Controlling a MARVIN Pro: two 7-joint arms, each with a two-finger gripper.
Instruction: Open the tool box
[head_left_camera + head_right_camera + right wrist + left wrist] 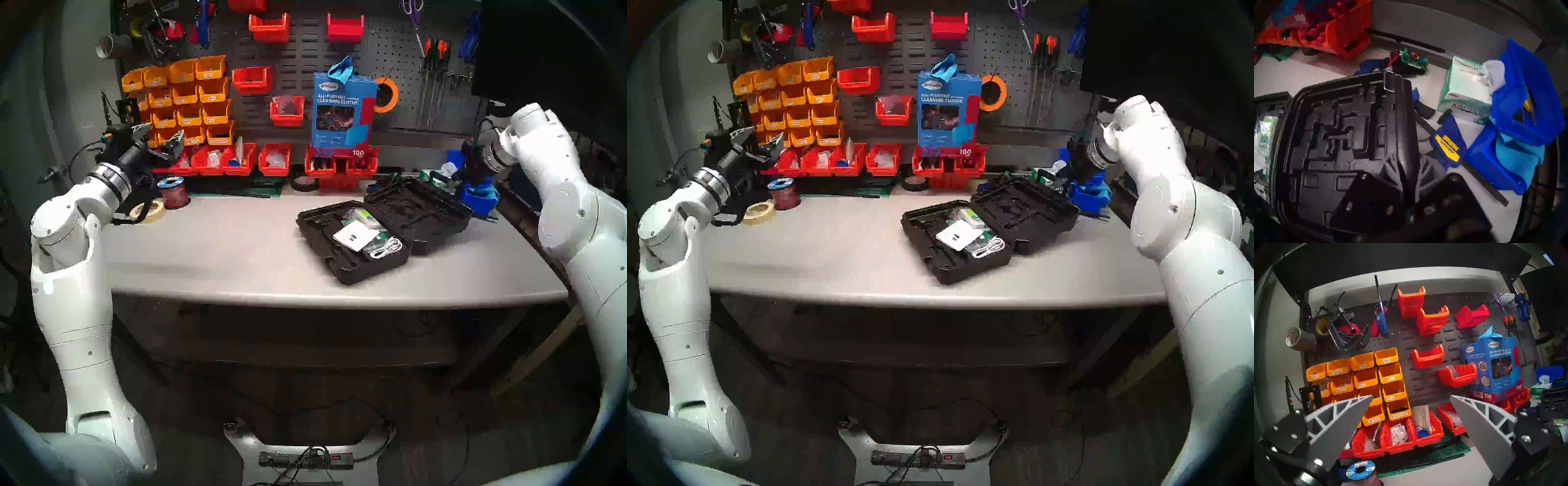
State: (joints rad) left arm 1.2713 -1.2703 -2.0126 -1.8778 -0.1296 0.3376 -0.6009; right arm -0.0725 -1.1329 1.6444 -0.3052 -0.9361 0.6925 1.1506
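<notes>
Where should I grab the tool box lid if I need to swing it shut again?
Probably the lid's far free edge, the side with the moulded handle. The tool box lies open, lid not yet flat on the table, hinge in the middle. Use the right gripper, which is holding the lid up now.

Workshop: pegboard (390, 61), parts bins (190, 98)

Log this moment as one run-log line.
tool box: open, lid not yet flat on table | left gripper: open, empty, raised by bins | right gripper: holding the lid up
</notes>
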